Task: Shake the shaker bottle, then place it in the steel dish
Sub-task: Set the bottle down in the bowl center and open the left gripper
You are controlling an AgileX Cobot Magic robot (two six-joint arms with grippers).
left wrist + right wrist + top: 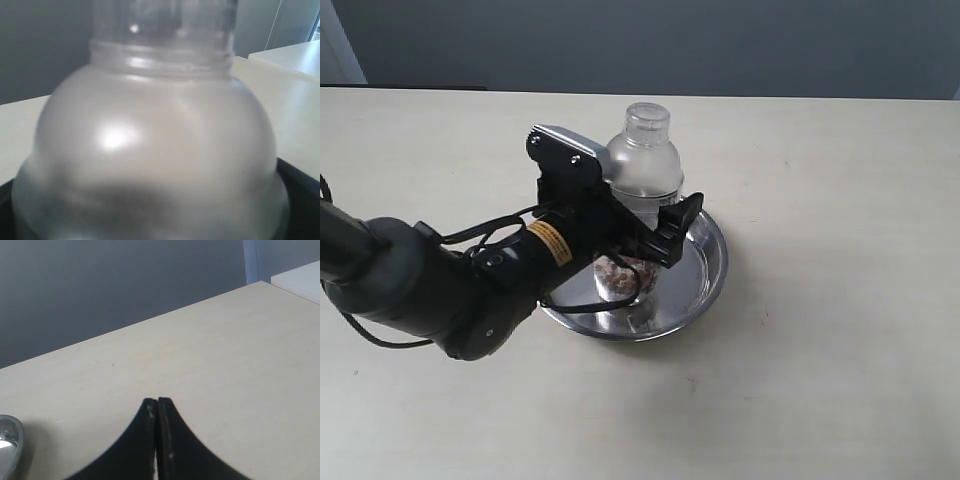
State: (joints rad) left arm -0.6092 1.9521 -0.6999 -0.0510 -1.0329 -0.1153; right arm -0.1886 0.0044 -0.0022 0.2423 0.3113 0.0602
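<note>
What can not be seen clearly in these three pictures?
- Exterior view: the left gripper hides the lower body of the shaker bottle and part of the steel dish.
- Left wrist view: the bottle fills the picture, blurred; whether the jaws press it cannot be told.
- Right wrist view: the dish is cut off by the edge; no bottle shows.

Steel dish [705, 265]: centre of frame, on pale table [820, 380].
Shaker bottle [642, 160]: upright inside the dish, brown pellets [618, 268] at its base.
Left gripper [655, 240]: enters from lower left; jaws flank the bottle's body (contact not discernible).
</note>
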